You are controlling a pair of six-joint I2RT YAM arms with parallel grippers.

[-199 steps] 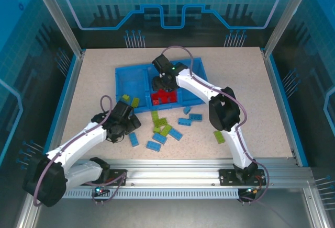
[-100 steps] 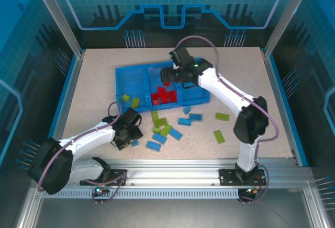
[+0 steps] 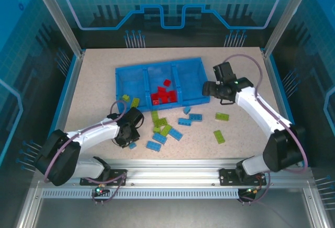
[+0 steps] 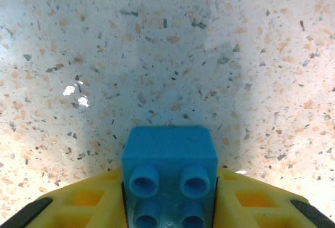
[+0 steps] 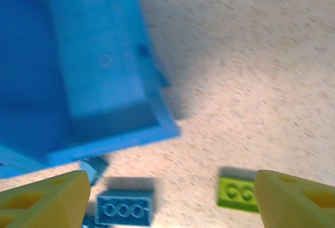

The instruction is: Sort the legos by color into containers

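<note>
The bench (image 3: 94,81) carries the blue tray (image 3: 131,84) toward its far side, within reach of both arms. The red bricks (image 3: 163,97) lie together in the tray's middle compartment, so we judge the two outer compartments are meant for lime and blue.

The loose bricks (image 3: 165,128) lie on the bench just in front of the tray, between the arms. Most of the sorting is not yet done.

The right gripper (image 3: 209,88) hovers beside the tray's right end with its jaws apart and nothing between them. In front of it is a lime brick (image 5: 238,194), which we think is a likely next pick.

The left gripper (image 3: 131,134) is low at the bench, clamped on a light-blue brick (image 4: 170,178). It grips the brick by its sides, studs toward the camera, so the brick can be carried to a compartment.
</note>
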